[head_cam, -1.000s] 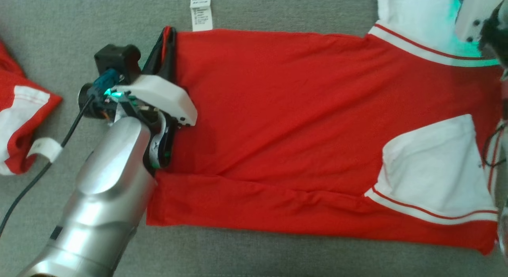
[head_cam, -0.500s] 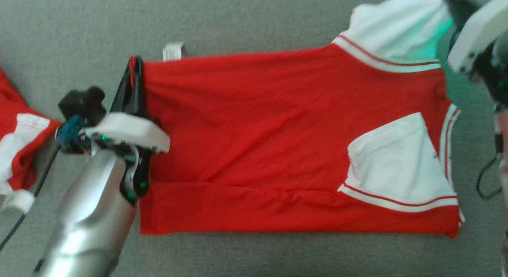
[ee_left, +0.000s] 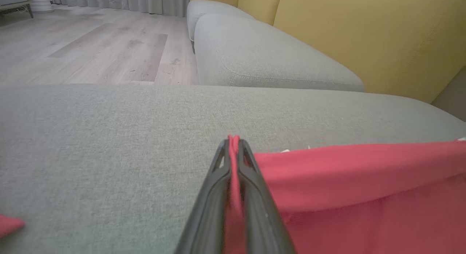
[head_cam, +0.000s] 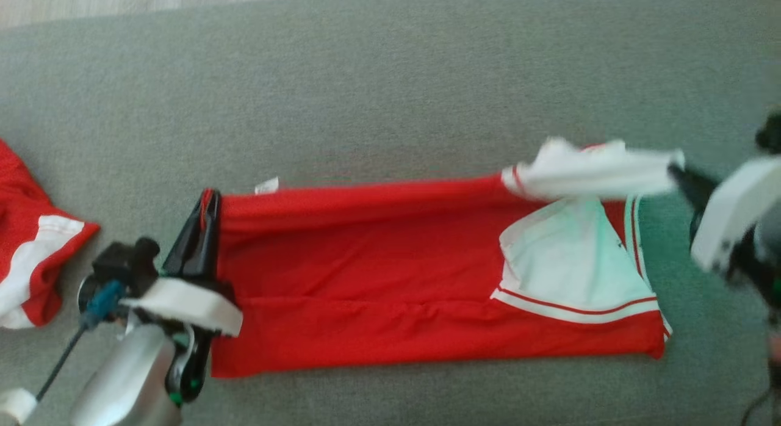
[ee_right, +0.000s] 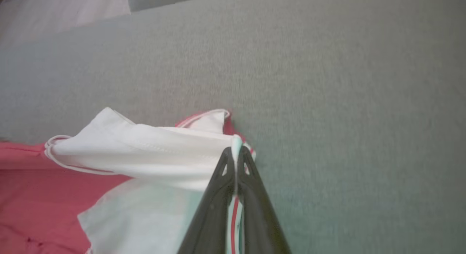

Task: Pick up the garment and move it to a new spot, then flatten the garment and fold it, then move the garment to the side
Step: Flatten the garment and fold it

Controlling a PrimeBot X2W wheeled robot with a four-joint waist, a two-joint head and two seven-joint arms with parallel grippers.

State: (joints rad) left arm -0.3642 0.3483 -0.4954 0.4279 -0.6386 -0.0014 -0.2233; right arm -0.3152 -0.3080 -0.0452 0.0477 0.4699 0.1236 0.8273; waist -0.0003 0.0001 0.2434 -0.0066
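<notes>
Head view: the red shirt (head_cam: pixel 366 279) lies lengthways across the grey sofa seat (head_cam: pixel 390 96), from 8 o'clock to 3 o'clock. The whole picture has shifted over the last second, so the shirt sitting lower and smaller is the camera's doing. The real change is at the far edge. It lay flat before and is now raised along its length, and the far white sleeve (head_cam: pixel 586 173) hangs above the near one. The left hand (head_cam: pixel 207 200) at 8 o'clock is pressed together on the hem corner, beside the care label (head_cam: pixel 266 185). The right hand (head_cam: pixel 676 171) at 3 o'clock has just closed on the sleeve tip. A second red and white garment (head_cam: pixel 30 255) lies well apart at 9 o'clock.

Left wrist view: the left hand (ee_left: pixel 233 141) pinches red cloth (ee_left: pixel 346 174) between its dark fingers, the edge stretched off toward 3 o'clock.

Right wrist view: the right hand (ee_right: pixel 236 150) nips the white sleeve (ee_right: pixel 145 148), which is drawn taut toward 9 o'clock.

With both far corners gripped and lifted, the lengthwise fold looks under way.
</notes>
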